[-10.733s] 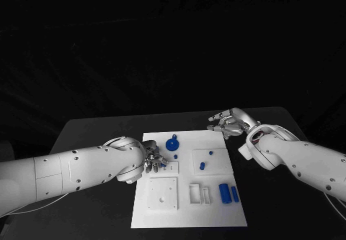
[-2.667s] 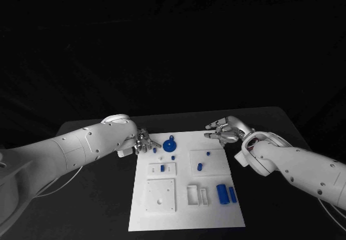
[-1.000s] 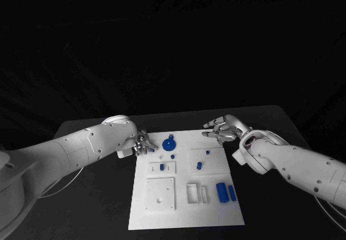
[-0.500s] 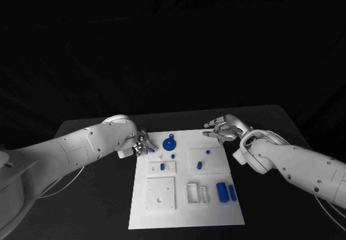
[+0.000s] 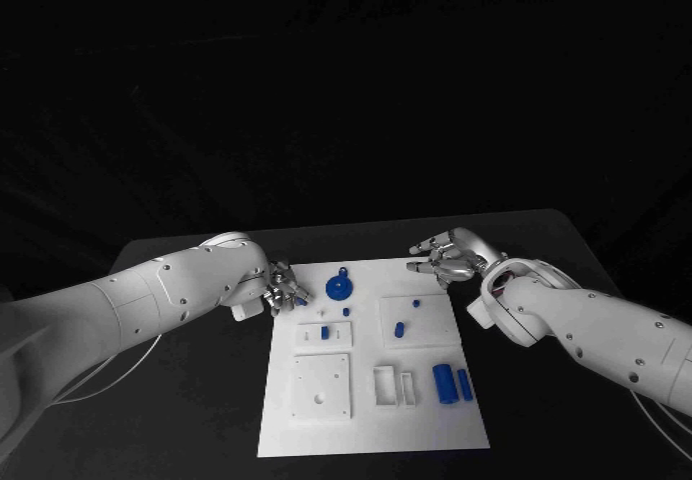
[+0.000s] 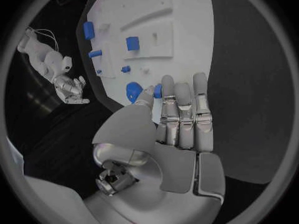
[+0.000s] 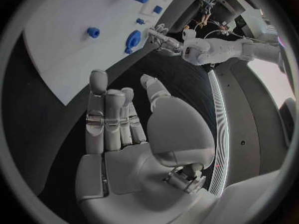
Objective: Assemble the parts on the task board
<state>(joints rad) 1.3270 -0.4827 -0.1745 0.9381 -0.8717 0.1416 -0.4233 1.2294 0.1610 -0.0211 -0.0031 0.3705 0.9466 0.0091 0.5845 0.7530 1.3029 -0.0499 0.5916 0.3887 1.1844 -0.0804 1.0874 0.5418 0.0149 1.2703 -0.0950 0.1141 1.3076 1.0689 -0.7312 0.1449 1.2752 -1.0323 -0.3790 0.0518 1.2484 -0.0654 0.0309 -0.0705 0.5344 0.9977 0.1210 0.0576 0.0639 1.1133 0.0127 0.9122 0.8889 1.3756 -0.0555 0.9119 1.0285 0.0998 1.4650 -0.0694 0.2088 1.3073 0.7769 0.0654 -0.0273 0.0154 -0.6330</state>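
The white task board [image 5: 375,420] lies mid-table. My left hand [image 5: 284,287] hovers at its far left corner and pinches a small blue piece [image 6: 157,90] between thumb and a fingertip, beside the round blue part [image 5: 340,289]. My right hand [image 5: 447,258] hangs over the far right corner, its fingers [image 7: 106,109] straight, the thumb apart, nothing in it. A small blue piece [image 5: 326,332] stands in a raised plate. Two blue cylinders [image 5: 444,383] lie near the right edge. A blue peg [image 5: 398,327] sits in the middle plate.
A square white plate [image 5: 322,385] with a hole and a slotted white holder [image 5: 392,386] occupy the board's near half. Black table [image 5: 173,400] surrounds the board on both sides. The left wrist view catches my right hand [image 6: 72,89] beyond the board.
Since the oldest frame my left hand has left the small raised plate for the board's far left corner, blue piece in its fingers. Over the last second only my left hand moved noticeably; my right hand hardly moved.
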